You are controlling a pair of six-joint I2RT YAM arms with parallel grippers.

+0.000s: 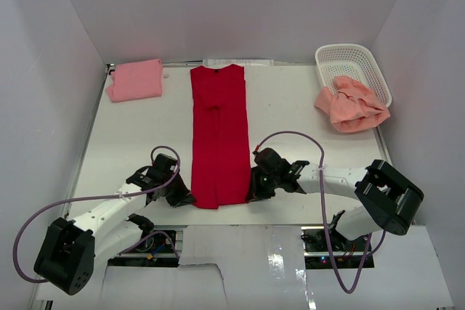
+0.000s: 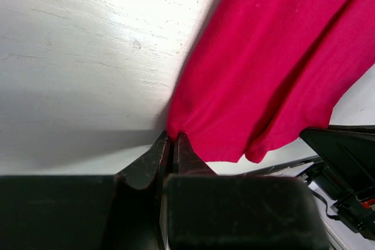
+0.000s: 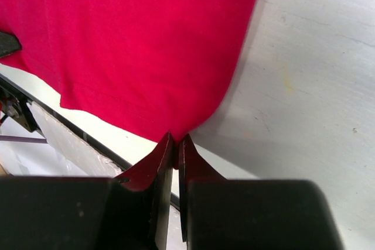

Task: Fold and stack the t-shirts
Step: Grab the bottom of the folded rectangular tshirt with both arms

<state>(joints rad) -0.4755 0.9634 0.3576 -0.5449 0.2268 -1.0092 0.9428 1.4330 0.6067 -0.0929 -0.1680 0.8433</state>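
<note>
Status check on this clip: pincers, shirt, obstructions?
Left pincer shut on near-left hem corner of bright red cloth t-shirt. Right pincer shut on its near-right corner. Nothing lies on the shirt.

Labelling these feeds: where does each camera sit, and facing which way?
Top external: above and behind the robot, looking down at the table; left arm and right arm flank the red t-shirt.
Left wrist: on the left arm, facing past the left claw at the shirt's hem corner.
Right wrist: mirrored, behind the right claw, at the other corner.
Shared: all three show the red t-shirt.
</note>
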